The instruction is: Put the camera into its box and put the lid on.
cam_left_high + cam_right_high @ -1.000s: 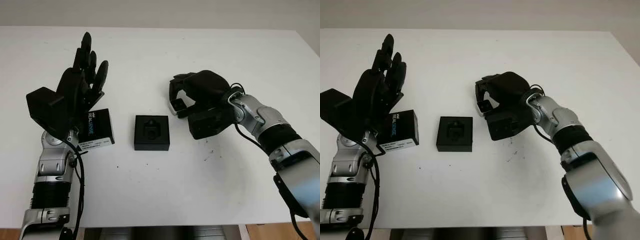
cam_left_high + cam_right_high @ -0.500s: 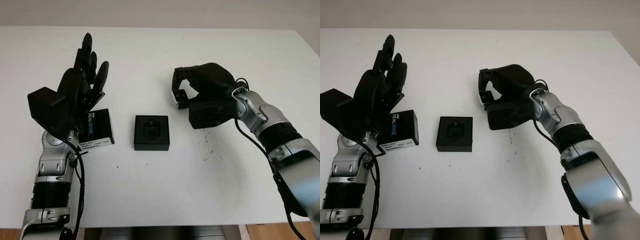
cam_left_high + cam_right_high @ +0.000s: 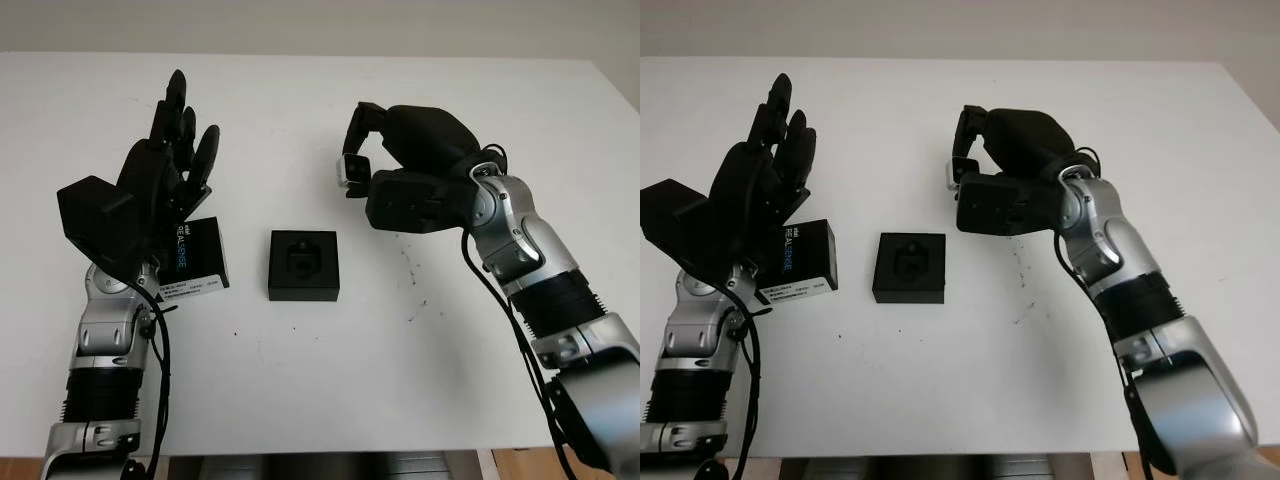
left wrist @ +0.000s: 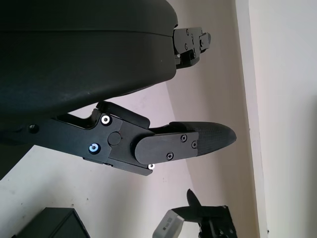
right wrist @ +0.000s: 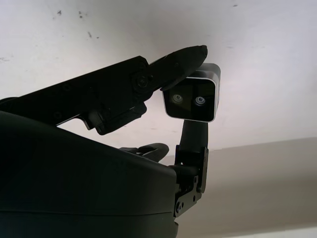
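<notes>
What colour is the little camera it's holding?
Silver casing with a dark front; the camera shows best in the right wrist view.

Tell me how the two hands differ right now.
The right hand is shut on the camera, lifted clear of the table; the left hand is open and holds nothing. The right hand is beyond and right of the box; the left hand is above the lid. Both are black.

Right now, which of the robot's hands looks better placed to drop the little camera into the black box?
The right hand. It already grips the camera in its fingertips, raised off the table just beyond and right of the open box. The left hand is open, raised above the lid, on the box's other side.
</notes>
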{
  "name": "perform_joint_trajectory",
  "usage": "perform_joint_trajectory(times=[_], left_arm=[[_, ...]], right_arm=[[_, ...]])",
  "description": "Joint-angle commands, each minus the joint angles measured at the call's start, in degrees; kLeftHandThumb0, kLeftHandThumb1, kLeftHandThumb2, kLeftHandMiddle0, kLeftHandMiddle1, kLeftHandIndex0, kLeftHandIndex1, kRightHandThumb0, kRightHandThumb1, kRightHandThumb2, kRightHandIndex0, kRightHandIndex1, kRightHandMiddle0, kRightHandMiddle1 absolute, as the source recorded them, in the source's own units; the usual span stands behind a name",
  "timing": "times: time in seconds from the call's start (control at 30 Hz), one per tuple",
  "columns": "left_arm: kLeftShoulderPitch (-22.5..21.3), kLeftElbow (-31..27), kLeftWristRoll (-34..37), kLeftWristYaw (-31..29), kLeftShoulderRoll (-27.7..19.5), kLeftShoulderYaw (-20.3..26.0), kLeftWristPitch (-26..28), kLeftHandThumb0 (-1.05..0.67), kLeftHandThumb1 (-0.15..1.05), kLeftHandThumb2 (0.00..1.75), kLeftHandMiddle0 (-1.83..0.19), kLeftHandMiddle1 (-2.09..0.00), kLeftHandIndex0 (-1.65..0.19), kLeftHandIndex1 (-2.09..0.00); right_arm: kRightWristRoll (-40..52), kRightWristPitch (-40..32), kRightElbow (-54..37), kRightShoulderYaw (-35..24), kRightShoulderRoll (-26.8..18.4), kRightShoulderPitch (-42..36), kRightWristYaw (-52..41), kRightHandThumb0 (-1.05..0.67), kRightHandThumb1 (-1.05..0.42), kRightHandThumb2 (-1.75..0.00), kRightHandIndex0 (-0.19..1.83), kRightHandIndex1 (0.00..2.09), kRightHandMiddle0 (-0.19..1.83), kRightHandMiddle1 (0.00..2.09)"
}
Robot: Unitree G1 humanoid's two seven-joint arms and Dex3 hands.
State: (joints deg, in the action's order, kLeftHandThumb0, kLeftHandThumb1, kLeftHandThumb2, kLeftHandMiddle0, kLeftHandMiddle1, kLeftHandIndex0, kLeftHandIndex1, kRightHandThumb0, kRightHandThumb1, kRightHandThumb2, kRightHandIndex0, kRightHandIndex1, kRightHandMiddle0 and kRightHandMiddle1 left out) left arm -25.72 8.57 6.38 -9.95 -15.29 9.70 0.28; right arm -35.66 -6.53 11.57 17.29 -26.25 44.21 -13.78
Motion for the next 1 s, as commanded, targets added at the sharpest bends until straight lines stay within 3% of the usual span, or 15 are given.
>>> perform_joint_trajectory(times=[0.0, 0.4, 0.97], left_arm=[[0.6, -1.5, -0.2, 0.3, 0.2, -0.3, 0.3, -0.63, 1.05, 0.49, 0.13, -0.05, 0.13, -0.05], [0.8, -1.9, 0.3, 0.6, 1.0, -0.3, 0.9, -0.64, 1.05, 0.48, 0.13, -0.05, 0.13, -0.05], [0.8, -2.1, 0.5, 0.9, 1.4, -0.4, 1.2, -0.64, 1.05, 0.46, 0.15, -0.05, 0.15, -0.05]], right_arm=[[0.2, -1.7, -4.6, -1.1, 0.3, -1.5, -1.0, -0.39, -1.03, -0.05, 0.43, 0.09, 0.31, 1.94], [-0.5, -7.8, -18.6, -0.6, 1.6, -8.2, -6.8, -0.42, -1.04, -0.07, 0.43, 0.07, 0.33, 1.97], [-2.0, -8.9, -20.3, 2.8, 5.4, -11.1, -10.0, -0.43, -1.05, -0.07, 0.46, 0.07, 0.32, 2.02]])
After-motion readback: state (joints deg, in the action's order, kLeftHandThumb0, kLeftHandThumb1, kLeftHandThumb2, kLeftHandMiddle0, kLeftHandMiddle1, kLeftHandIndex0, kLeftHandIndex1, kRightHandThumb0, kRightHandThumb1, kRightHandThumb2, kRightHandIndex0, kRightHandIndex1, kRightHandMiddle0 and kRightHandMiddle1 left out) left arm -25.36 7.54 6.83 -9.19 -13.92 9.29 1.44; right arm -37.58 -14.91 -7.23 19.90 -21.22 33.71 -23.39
